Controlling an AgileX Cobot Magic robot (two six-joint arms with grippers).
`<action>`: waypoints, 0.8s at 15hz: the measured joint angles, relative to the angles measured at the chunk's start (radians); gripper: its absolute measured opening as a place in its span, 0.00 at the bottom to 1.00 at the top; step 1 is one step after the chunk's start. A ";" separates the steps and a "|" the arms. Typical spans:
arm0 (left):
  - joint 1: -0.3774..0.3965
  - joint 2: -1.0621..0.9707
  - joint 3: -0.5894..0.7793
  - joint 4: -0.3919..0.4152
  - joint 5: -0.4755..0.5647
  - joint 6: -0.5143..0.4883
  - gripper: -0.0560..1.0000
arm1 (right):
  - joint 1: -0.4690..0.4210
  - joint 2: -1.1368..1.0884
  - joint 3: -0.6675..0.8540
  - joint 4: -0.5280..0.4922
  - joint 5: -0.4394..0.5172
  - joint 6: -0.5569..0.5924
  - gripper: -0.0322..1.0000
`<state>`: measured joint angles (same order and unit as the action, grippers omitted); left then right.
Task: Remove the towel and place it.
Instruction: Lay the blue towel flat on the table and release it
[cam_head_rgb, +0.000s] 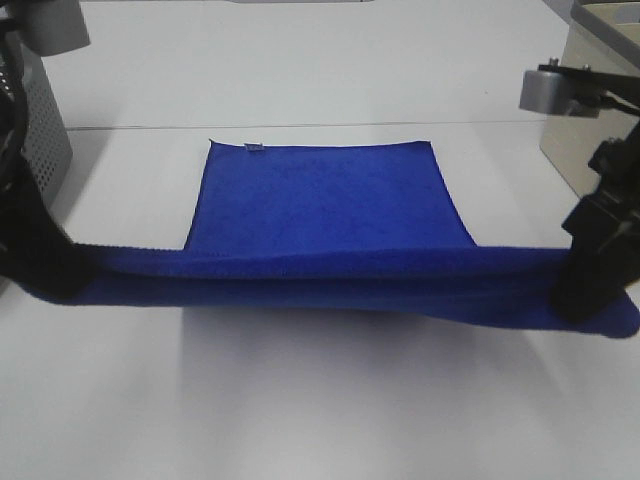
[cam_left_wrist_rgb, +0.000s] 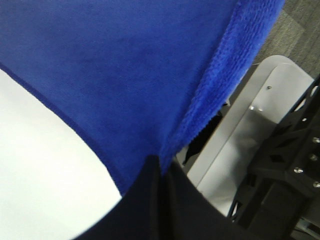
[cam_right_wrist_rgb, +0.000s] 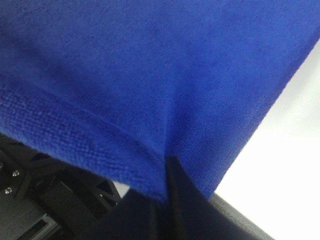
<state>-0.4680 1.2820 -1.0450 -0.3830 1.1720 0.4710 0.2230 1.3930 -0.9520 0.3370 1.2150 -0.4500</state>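
White table (cam_head_rgb: 320, 420) is spread beneath the whole scene, and a thin grey line is seen running across its far part. The left hand (cam_left_wrist_rgb: 161, 162) is clamped on one near corner of the towel (cam_head_rgb: 320, 200), its dark jaws pressed together with blue plush pinched between them. The right hand (cam_right_wrist_rgb: 167, 162) is closed in the same way on the opposite near corner, where a stitched hem is seen just beside the grip. Between the two hands the towel's near edge is held up off the table and drawn out into a long, slightly sagging band, under which a soft shadow is cast. From that band the cloth slopes down and away, and its far part is laid flat on the table. A small white tag (cam_head_rgb: 253, 148) is shown at the far corner on the left arm's side. A perforated grey basket (cam_head_rgb: 45, 120) is placed beyond the left arm, and a beige box (cam_head_rgb: 590, 100) is partly seen behind the right arm.
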 joint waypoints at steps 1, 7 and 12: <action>0.000 -0.029 0.034 -0.035 0.000 -0.009 0.05 | 0.000 -0.028 0.050 0.007 0.000 0.000 0.05; 0.000 -0.150 0.256 -0.160 0.000 -0.088 0.05 | 0.000 -0.183 0.243 0.082 0.000 0.000 0.05; 0.000 -0.150 0.351 -0.215 -0.002 -0.108 0.05 | 0.000 -0.209 0.289 0.098 0.001 0.001 0.05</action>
<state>-0.4680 1.1320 -0.6940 -0.5980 1.1700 0.3630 0.2230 1.1840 -0.6630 0.4350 1.2160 -0.4490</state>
